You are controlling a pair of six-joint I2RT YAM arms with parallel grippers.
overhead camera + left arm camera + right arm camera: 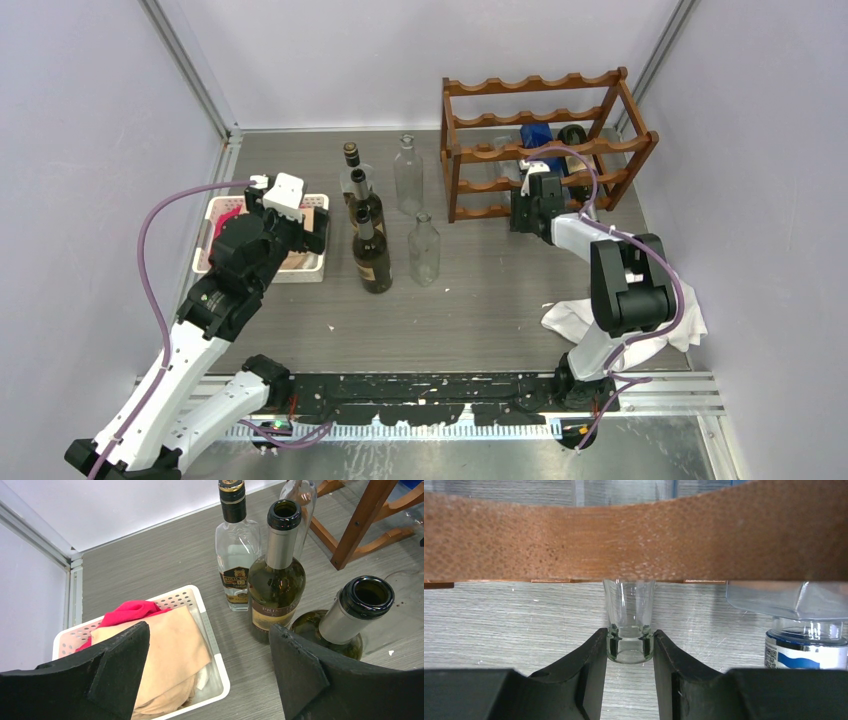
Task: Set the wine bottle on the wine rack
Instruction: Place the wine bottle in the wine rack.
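Observation:
The reddish-brown wine rack (pixel 545 140) stands at the back right; one of its scalloped rails (pixel 634 535) fills the top of the right wrist view. My right gripper (pixel 528 192) is at the rack's lower front, shut on the neck of a clear glass wine bottle (pixel 630 625) that lies pointing into the rack under that rail. Its fingers (pixel 591 665) press both sides of the bottle's mouth. My left gripper (pixel 303 228) is open and empty, above the white basket's right edge, its fingers (pixel 120 660) wide apart.
Two dark wine bottles (pixel 372 250), (pixel 277 580), a whisky bottle (pixel 237 555) and two clear bottles (pixel 424 250) stand mid-table. A blue-labelled bottle (pixel 806 647) lies in the rack. The white basket (pixel 265 272) holds cloths. A white cloth (pixel 570 320) lies by the right arm.

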